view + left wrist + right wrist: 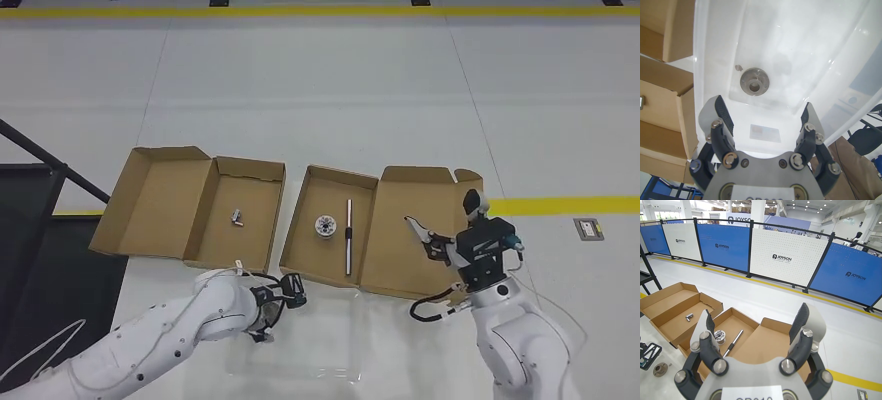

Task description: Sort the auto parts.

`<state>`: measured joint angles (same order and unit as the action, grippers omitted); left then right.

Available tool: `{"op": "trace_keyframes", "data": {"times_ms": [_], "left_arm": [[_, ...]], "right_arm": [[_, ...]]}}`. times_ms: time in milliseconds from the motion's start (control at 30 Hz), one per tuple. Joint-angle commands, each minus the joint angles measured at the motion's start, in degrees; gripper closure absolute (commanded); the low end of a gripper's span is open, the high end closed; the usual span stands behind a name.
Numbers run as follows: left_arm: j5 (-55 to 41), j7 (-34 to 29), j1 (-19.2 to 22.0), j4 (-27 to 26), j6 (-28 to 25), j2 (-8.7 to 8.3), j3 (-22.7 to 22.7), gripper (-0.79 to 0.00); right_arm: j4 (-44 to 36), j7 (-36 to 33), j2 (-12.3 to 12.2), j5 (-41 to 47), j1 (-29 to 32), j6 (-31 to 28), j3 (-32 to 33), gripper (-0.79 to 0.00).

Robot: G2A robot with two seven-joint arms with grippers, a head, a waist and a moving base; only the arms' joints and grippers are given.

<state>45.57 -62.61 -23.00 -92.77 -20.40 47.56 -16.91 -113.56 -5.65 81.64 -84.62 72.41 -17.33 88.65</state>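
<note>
Left gripper [763, 102], jaws wide open and empty, over a metal flange [754, 81] in a clear tub [715, 56]; right gripper [755, 308], likewise open, empty, above a cardboard box [772, 344]

A pale grey floor [745, 291] marked with yellow lines [560, 205] runs to a black-framed fence [787, 247] of blue and white pegboard panels, with a white pillar [758, 209] and rows of ceiling lights [820, 209] behind.
</note>
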Motion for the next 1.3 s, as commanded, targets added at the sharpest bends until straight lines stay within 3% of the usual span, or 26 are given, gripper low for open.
{"op": "trace_keyframes", "data": {"times_ms": [0,100,400,967,1267], "left_arm": [[0.6,0.6,-0.3,0.8,-0.4,0.21,-0.4,-0.646],[4.0,0.1,-0.9,1.6,0.9,0.82,-0.3,-0.554],[4.7,1.1,-1.8,4.3,-0.5,2.7,-1.7,-0.557],[7.0,1.1,-4.1,7.1,-2.2,5.25,-4.4,-0.391],[7.5,0.1,-5.2,8.6,-3.2,6.65,-5.3,-0.36]], "right_arm": [[0.1,0.0,-0.1,0.1,0.0,0.1,0.1,-0.785],[0.2,0.0,-0.3,0.2,0.1,0.3,0.2,-0.785],[1.1,0.1,-0.7,0.6,-0.1,1.2,-0.3,-0.785],[1.3,0.0,-1.4,1.3,-0.4,2.6,-0.5,-0.785],[1.2,-0.1,-1.8,1.8,-0.4,2.7,-0.5,-0.785]]}}
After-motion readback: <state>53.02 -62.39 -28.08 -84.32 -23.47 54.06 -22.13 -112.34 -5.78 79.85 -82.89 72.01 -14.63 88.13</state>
